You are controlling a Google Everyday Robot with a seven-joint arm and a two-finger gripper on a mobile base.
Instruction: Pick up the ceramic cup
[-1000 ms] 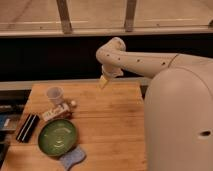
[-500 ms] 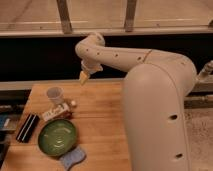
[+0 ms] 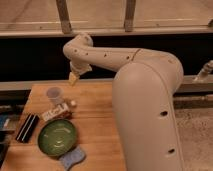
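Observation:
The ceramic cup [image 3: 55,95] is small, pale and tapered, and stands upright near the far left of the wooden table [image 3: 95,125]. The gripper [image 3: 74,78] hangs at the end of the white arm, above the table's far edge, up and to the right of the cup and apart from it. It holds nothing that I can see.
A round green plate [image 3: 57,136] lies at the front left. A small boxed packet [image 3: 55,112] lies between plate and cup, with a small white object [image 3: 73,103] beside it. A black flat object [image 3: 27,127] lies at the left edge, a blue sponge [image 3: 72,158] at the front.
The arm has swung left across the table's far edge, bringing the gripper from the table's middle back toward the cup. The objects on the table have not moved.

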